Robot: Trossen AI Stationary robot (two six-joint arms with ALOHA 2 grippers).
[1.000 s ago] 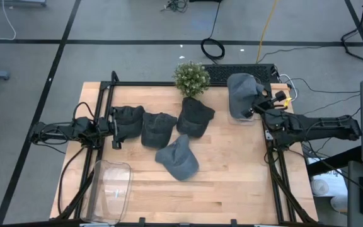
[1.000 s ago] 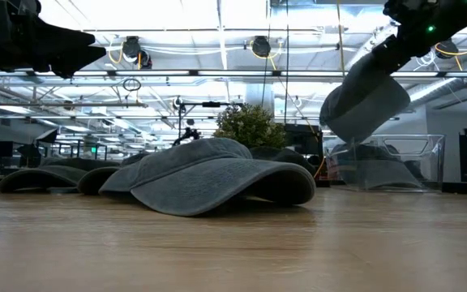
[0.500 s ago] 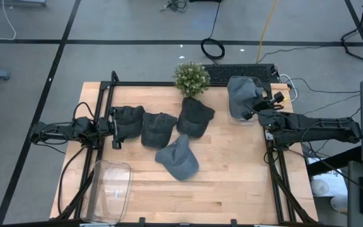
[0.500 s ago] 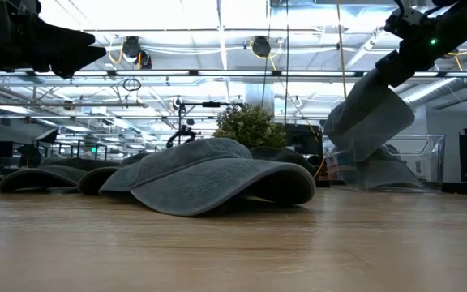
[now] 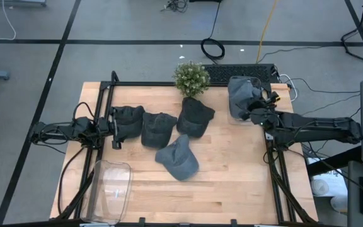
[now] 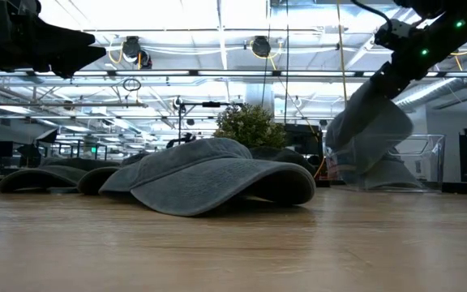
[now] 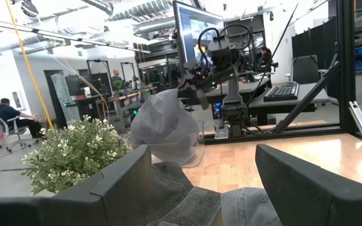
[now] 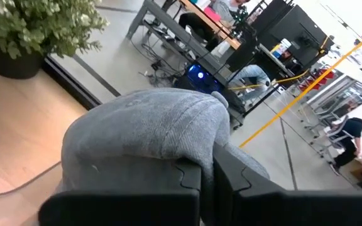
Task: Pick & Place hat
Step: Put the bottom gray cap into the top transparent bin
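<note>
Several grey hats lie on the wooden table: three in a row (image 5: 126,120), (image 5: 158,128), (image 5: 194,116) and one nearer (image 5: 178,159), which fills the low view (image 6: 209,174). Another grey hat (image 5: 240,94) hangs at the far right over a clear container (image 6: 424,162), with my right gripper (image 5: 257,108) shut on it. It also shows in the low view (image 6: 370,134), the left wrist view (image 7: 165,122) and the right wrist view (image 8: 143,141). My left gripper (image 5: 115,129) waits open at the table's left edge, beside the leftmost hat. My right gripper pinches a bunched edge of the hat's cloth (image 8: 197,157) between its two shut fingers (image 8: 231,182). Whether that is brim or crown I cannot tell. The fingers come from the table's right side, slanting a little down. The hat hangs slack below them, its lower end (image 6: 359,166) level with the container's walls.
A potted plant (image 5: 191,77) stands at the far edge, left of the container. A second clear bin (image 5: 110,189) lies at the near left corner. A black frame (image 5: 169,84) runs along the table's edges. A keyboard (image 5: 241,70) sits just beyond the far edge.
My right gripper has gone down and a little toward the table's left, tipping its fingers downward. The hat it holds has sunk with it, from clear above the container to level with its walls.
</note>
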